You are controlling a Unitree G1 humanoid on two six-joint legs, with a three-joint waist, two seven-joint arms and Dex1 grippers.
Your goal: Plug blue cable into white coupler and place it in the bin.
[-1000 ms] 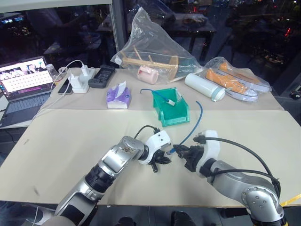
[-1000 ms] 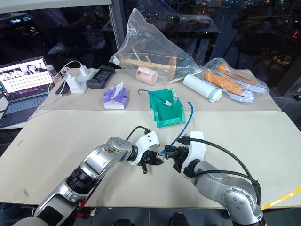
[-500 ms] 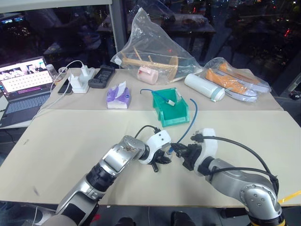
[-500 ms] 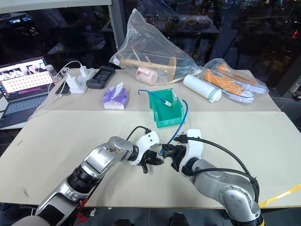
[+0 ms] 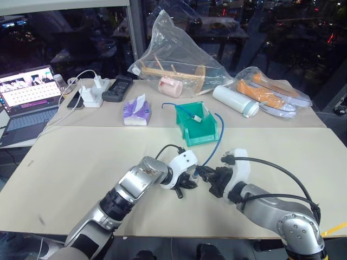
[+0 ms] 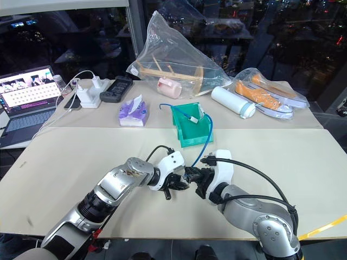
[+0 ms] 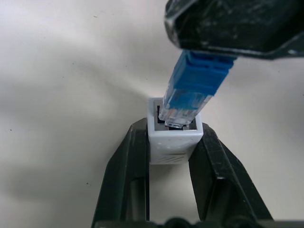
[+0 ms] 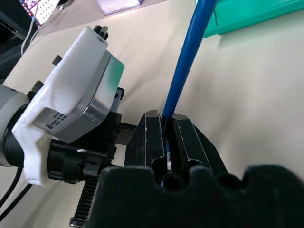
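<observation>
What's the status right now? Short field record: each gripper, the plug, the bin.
left gripper: shut on white coupler, socket facing the plug
right gripper: shut on blue cable just behind its plug
plug: tip at the socket mouth, not fully seated
bin: on the table beyond both grippers, another cable end inside

No text, label, brand or number could be read on anything in view. The laptop (image 5: 30, 89) screen carried rows of small marks — too fine to make out. A dark printed patch on the grey metal camera body on the left gripper (image 8: 52, 118) was seen in the right wrist view — its characters could not be told.
</observation>
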